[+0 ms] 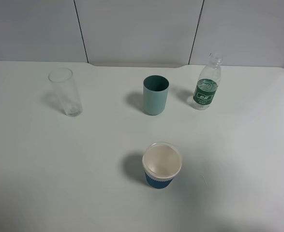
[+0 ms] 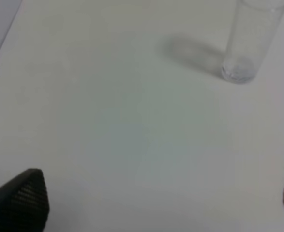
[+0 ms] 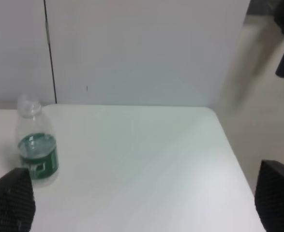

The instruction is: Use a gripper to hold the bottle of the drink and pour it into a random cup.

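— Four vessels are seen standing upright on the white worktop (image 1: pixel 45 164). How are they laid out?

— At the far right the bottle (image 1: pixel 207 82) is placed, capless, with its dark green label turned to the front. Just beside it, toward the middle, the teal cup (image 1: pixel 155 95) is set, apart from the bottle and not touching it. A tall clear glass (image 1: pixel 66 92) is found well apart at the far left, and a white paper cup with a blue sleeve (image 1: pixel 161 165) is set nearer the front, in line with the teal cup.

— And the tools?

— Neither is shown in the high view. The right tool (image 3: pixel 142 203) is held wide open with nothing between its fingers (image 3: pixel 8 200); the bottle (image 3: pixel 37 147) is seen ahead of it, near one finger but untouched (a little liquid is visible at label height). The left tool (image 2: pixel 163 203) is likewise spread wide over bare worktop and nothing is gripped; the clear glass (image 2: pixel 248 41) is seen beyond it, well apart.
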Available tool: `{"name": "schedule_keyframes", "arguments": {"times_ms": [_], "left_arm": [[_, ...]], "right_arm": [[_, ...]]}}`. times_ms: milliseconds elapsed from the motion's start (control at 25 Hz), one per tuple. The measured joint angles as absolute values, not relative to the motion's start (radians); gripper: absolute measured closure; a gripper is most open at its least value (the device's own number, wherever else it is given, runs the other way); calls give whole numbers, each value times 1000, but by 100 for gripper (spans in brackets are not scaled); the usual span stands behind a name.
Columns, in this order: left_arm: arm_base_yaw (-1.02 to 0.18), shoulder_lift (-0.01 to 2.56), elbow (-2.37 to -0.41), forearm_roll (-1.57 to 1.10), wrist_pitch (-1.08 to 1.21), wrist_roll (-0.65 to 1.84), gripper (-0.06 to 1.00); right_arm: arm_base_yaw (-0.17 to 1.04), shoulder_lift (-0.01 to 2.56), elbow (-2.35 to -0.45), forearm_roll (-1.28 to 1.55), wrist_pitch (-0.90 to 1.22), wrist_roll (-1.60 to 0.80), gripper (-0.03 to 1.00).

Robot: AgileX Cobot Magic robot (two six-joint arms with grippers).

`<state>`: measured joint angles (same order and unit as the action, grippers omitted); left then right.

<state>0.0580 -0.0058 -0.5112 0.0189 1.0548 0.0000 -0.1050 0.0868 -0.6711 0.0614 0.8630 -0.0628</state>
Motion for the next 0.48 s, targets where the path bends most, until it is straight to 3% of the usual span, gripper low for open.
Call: {"name": "schedule_keyframes", "arguments": {"times_ms": [480], "left_arm": [[58, -6, -511, 19, 1055, 0, -4]], "right_arm": [[-105, -3, -574, 45, 1051, -58, 7]]}}
